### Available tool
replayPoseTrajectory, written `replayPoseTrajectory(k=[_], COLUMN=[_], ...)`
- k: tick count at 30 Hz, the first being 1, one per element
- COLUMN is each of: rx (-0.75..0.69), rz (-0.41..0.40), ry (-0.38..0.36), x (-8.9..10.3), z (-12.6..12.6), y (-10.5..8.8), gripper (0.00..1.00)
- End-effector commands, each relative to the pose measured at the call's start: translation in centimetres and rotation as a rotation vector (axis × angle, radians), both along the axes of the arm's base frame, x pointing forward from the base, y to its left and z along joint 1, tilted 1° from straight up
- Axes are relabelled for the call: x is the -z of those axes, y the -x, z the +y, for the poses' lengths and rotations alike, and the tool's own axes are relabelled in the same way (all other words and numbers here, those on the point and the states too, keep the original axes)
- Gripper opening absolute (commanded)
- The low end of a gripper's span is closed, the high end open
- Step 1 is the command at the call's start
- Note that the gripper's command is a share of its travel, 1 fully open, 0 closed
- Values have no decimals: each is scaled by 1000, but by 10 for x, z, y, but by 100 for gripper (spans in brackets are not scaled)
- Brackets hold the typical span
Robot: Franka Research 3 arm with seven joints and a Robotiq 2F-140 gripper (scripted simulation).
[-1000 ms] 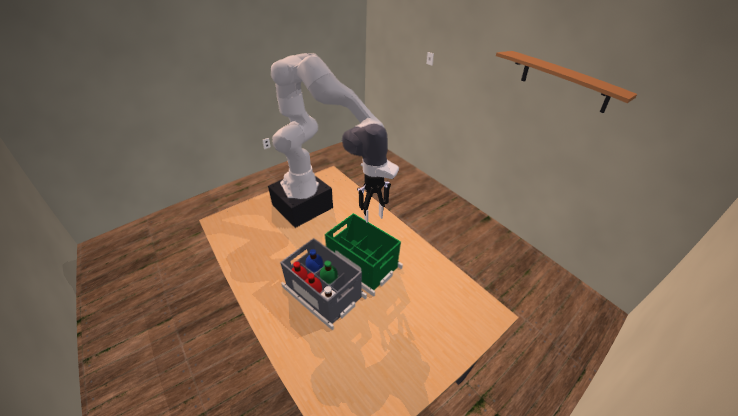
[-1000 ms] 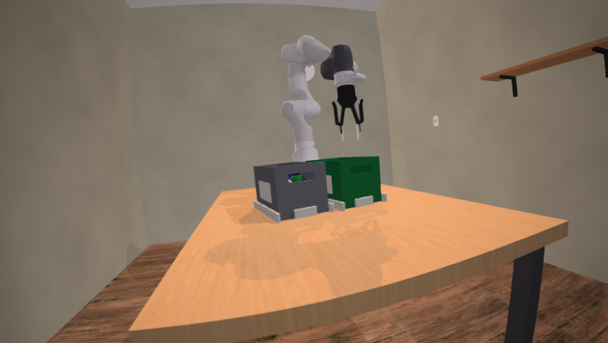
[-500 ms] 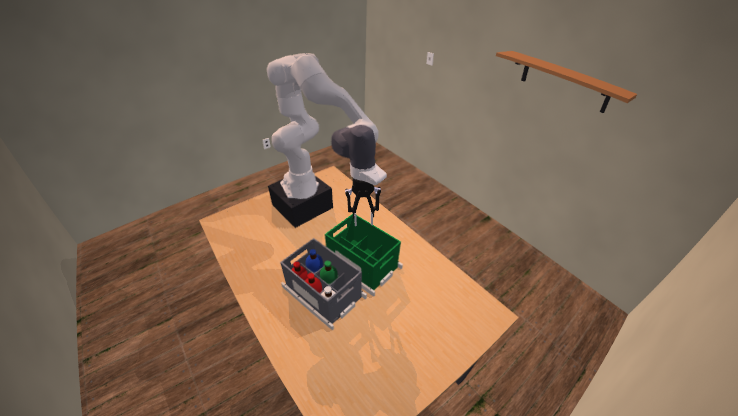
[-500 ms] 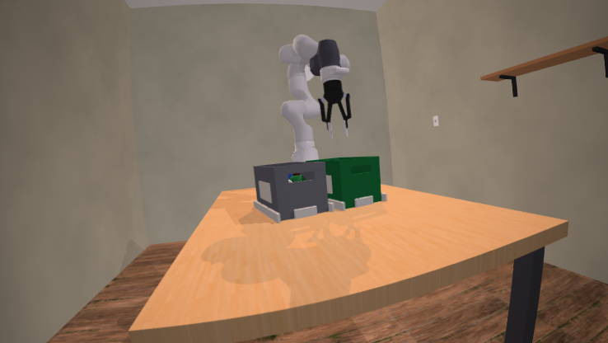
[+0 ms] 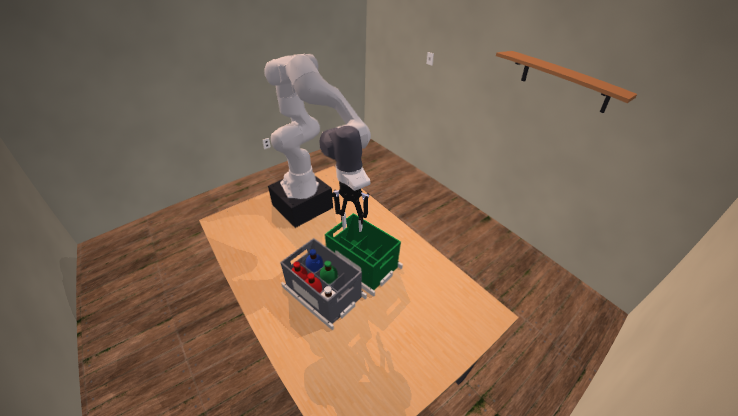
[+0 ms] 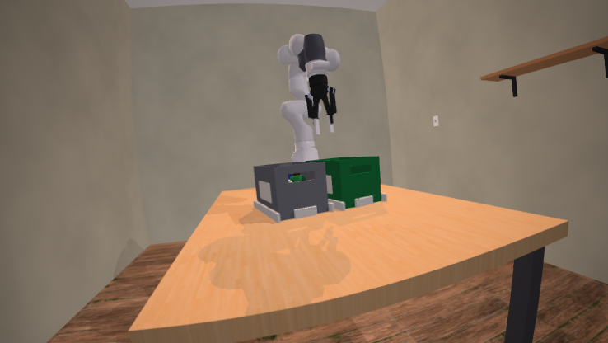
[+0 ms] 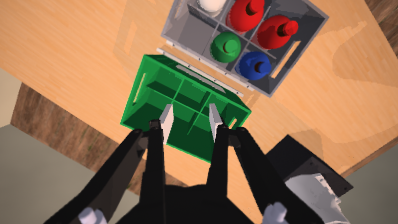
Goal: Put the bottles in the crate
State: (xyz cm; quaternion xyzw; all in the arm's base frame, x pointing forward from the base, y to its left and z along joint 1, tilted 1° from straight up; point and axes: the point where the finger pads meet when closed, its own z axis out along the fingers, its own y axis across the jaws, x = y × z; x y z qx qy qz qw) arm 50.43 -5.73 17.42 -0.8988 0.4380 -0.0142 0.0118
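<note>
The empty green crate stands on the table next to the grey crate, and both sit level. The grey crate holds two red-capped bottles, a green one, a blue one and a white one, all upright. My gripper hangs well above the far end of the green crate, pointing down. Its fingers stand partly apart with nothing between them. The pick list shows in no view.
The robot's black base sits on the table behind the crates. The table edge and wooden floor lie just beyond the green crate. A wall shelf hangs far to the right.
</note>
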Motion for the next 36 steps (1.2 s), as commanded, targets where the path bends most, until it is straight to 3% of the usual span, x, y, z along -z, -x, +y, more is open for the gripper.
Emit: replayPoseTrajectory(k=[1, 19, 36], rx=[157, 491, 491], rz=[11, 34, 34], ry=[3, 9, 9], x=[-3, -24, -44], z=[-16, -92, -163], y=[0, -12, -24], gripper=[38, 38, 38])
